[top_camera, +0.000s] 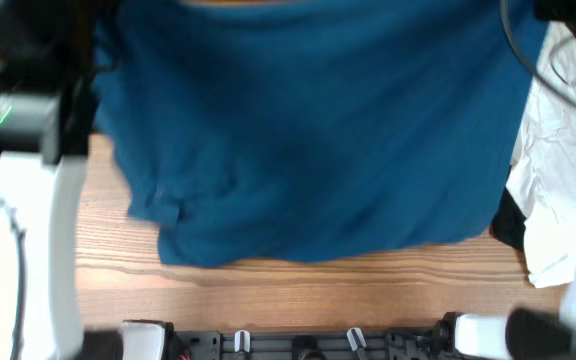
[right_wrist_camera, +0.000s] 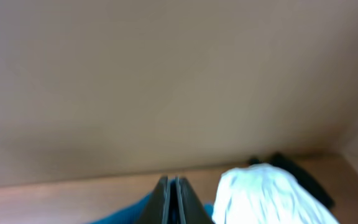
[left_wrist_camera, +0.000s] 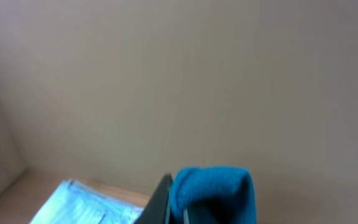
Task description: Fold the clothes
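A large blue garment (top_camera: pixel 308 130) hangs spread across the middle of the overhead view, its lower edge lying on the wooden table (top_camera: pixel 268 290). Both arms hold its top corners high, out of the overhead frame. In the left wrist view my left gripper (left_wrist_camera: pixel 185 208) is shut on a bunched corner of the blue garment (left_wrist_camera: pixel 213 186). In the right wrist view my right gripper (right_wrist_camera: pixel 173 202) is shut, with a thin strip of blue garment (right_wrist_camera: pixel 129 214) between and below its fingers.
A pile of white clothes (top_camera: pixel 553 170) with a black piece (top_camera: pixel 508 225) lies at the table's right; the white pile also shows in the right wrist view (right_wrist_camera: pixel 266 196). A pale striped cloth (left_wrist_camera: pixel 86 205) shows in the left wrist view. The left arm (top_camera: pixel 28 200) stands at the left.
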`<action>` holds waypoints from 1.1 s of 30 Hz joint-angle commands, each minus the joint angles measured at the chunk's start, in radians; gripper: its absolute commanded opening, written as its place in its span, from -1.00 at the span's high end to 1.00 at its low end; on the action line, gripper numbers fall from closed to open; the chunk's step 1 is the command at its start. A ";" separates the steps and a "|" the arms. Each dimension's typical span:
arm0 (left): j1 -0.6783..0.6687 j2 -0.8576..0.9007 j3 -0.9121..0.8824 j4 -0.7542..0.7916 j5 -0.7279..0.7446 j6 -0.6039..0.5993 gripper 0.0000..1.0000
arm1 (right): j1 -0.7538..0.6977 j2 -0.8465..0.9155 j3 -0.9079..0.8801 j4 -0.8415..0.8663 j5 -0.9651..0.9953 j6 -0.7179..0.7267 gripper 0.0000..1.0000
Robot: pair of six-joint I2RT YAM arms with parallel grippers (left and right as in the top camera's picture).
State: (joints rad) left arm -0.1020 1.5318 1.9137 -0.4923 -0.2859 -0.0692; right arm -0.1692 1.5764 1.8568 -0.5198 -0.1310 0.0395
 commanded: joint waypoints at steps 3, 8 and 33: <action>-0.031 0.172 0.075 0.275 0.086 0.184 0.92 | 0.019 0.157 0.045 0.312 0.011 0.042 0.92; -0.049 0.193 0.365 0.343 0.073 0.275 0.92 | 0.026 0.158 0.299 0.376 0.011 0.037 0.92; -0.587 0.180 0.476 0.296 -0.019 0.487 0.92 | -0.047 0.275 0.399 -0.199 -0.267 0.061 -0.03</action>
State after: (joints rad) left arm -0.5861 1.8072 2.3703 -0.2543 -0.1944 0.2977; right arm -0.1898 1.8641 2.2475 -0.6903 -0.3592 0.0784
